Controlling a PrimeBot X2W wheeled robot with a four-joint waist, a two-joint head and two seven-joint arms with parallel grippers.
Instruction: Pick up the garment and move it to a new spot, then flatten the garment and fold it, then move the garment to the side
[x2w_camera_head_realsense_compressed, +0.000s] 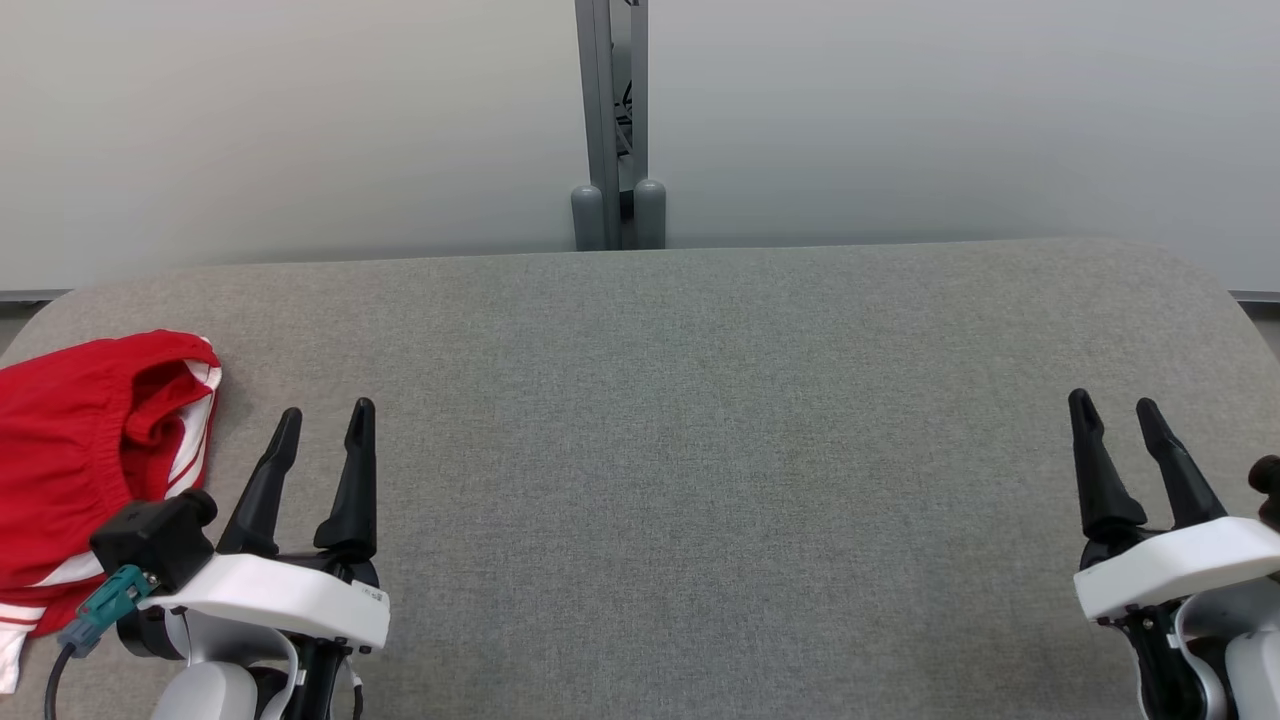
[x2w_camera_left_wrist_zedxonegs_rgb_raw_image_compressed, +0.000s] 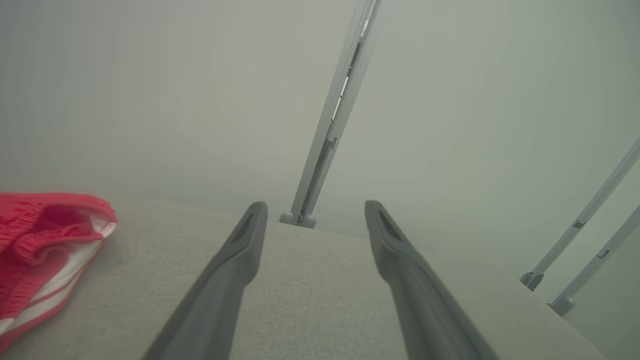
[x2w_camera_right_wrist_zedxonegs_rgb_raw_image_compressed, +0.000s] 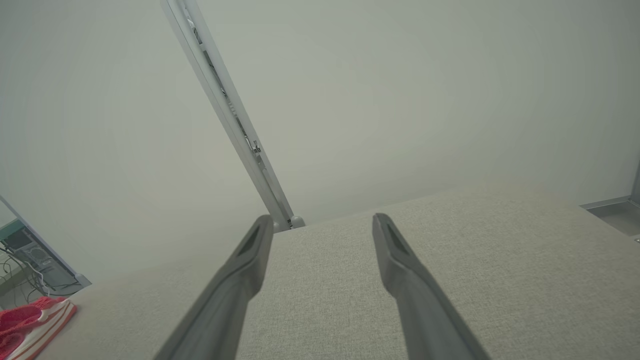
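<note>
Red cloth with white stripes: the garment (x2w_camera_head_realsense_compressed: 80, 450) lies bunched at the left end of the grey fabric-covered desk (x2w_camera_head_realsense_compressed: 700, 400), its gathered edge and an open fold turned to the right. Its lower part runs out of the head view's left side.

Just to the right of the garment hangs the left hand (x2w_camera_head_realsense_compressed: 327, 408), its two dark fingers spread apart and holding nothing, tips pointing to the far edge of the desk. A bare strip of desk lies between its nearer finger and the garment's striped edge. In the head view the black camera block (x2w_camera_head_realsense_compressed: 150, 540) on that wrist, with a teal plug (x2w_camera_head_realsense_compressed: 105, 600) and cable, covers part of the garment's right side.

Further right of the garment the desk is plain grey cloth. Well apart from the garment, near the opposite end, is the right hand (x2w_camera_head_realsense_compressed: 1112, 398), its fingers also parted with nothing between them. From its wrist view the garment (x2w_camera_right_wrist_zedxonegs_rgb_raw_image_compressed: 25, 322) is a small red patch at the lower left.

Beyond the desk's far edge, to the right of the garment, a grey metal post (x2w_camera_head_realsense_compressed: 612, 120) rises on two rounded feet against a pale wall (x2w_camera_head_realsense_compressed: 250, 130).
</note>
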